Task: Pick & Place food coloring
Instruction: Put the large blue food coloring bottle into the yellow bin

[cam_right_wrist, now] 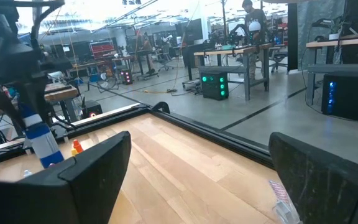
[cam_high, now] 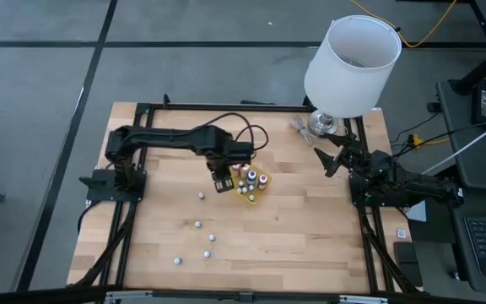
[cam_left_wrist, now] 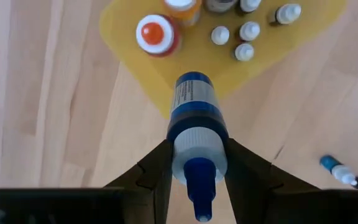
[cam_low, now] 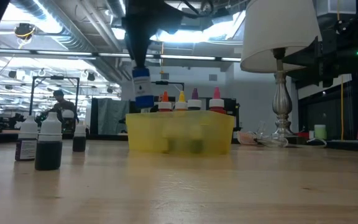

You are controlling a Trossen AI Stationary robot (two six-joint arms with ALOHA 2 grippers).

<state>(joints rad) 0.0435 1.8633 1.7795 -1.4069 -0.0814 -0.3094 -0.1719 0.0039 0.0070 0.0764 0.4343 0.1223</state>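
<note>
My left gripper (cam_high: pixel 220 181) points down beside the yellow tray (cam_high: pixel 257 193), shut on a blue food coloring bottle (cam_low: pixel 142 88) that hangs above the wood. The tray (cam_left_wrist: pixel 188 68) lies flat on the table and holds several bottles standing upright, among them a red-capped one (cam_left_wrist: pixel 153 33) and small white-tipped ones (cam_left_wrist: pixel 245 51). In the low view their orange, yellow, purple and red tips (cam_low: pixel 189 99) rise above the tray wall (cam_low: pixel 179 134). Several loose bottles (cam_high: pixel 199 225) stand on the near left of the table. My right gripper (cam_high: pixel 329 158) waits open at the right edge. My left gripper pinches the blue bottle between its two fingers at the white collar (cam_left_wrist: pixel 194 148), just below the blue cap (cam_left_wrist: pixel 201 184). The fingers come from above, pointing down. The bottle hangs upright below them, cap up, clear of the table and just outside the tray's edge.
A white-shaded lamp (cam_high: pixel 349 63) on a metal stem (cam_low: pixel 282 106) stands at the back right, with clear wrappers (cam_high: pixel 300 125) beside its foot. A dark frame (cam_high: pixel 226 107) runs round the table. Loose bottles (cam_low: pixel 48 142) stand at the near left; bare wood lies near the front.
</note>
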